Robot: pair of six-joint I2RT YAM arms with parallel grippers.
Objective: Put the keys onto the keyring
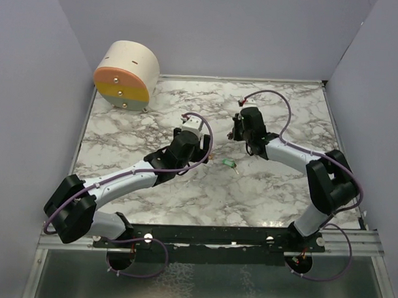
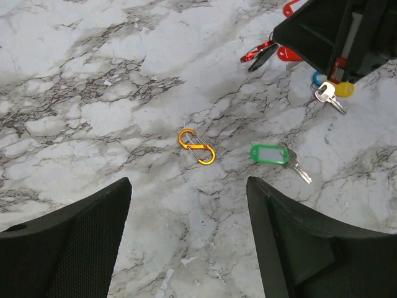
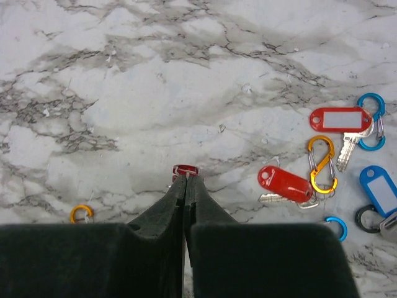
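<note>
Keys [image 2: 327, 96] lie in two places on the marble tabletop [image 1: 275, 204].

Main group: right of centre, toward the far edge, under and beside my right pincer [image 3: 185, 181]. The right wrist view shows this group to the right of my fingers:
- a labelled red-tagged key [image 3: 340, 118];
- a plain red-tagged key [image 3: 286, 184], nearer the fingers;
- an orange carabiner [image 3: 322, 164], lying flat between those two;
- a blue tag [image 3: 378, 189] at the frame edge.

The left wrist view shows a yellow tag [image 2: 345, 89] of the same group, just beside the silver key.

Single item: a green-tagged key [image 1: 230, 164] lies flat near the centre of the tabletop, between my two arms and well apart from the main group.

Right pincer: jaws pressed together, no gap visible. A small red piece [image 3: 185, 169] shows at the very tips. I cannot tell whether it is pinched or merely lies on the marble just beyond them. A small orange loop [image 3: 81, 213] lies to the left of the fingers.

Left pincer [image 2: 188, 184]: jaws wide apart, nothing between them, above the marble near the centre. Ahead of it an S-shaped orange carabiner [image 2: 197, 146] lies flat. The green-tagged key is just beside it on the right, not touching it.

Other item: a round drum [image 1: 126, 74] rests on its side at the far-left corner of the tabletop. Its flat face is banded orange, yellow and grey.
</note>
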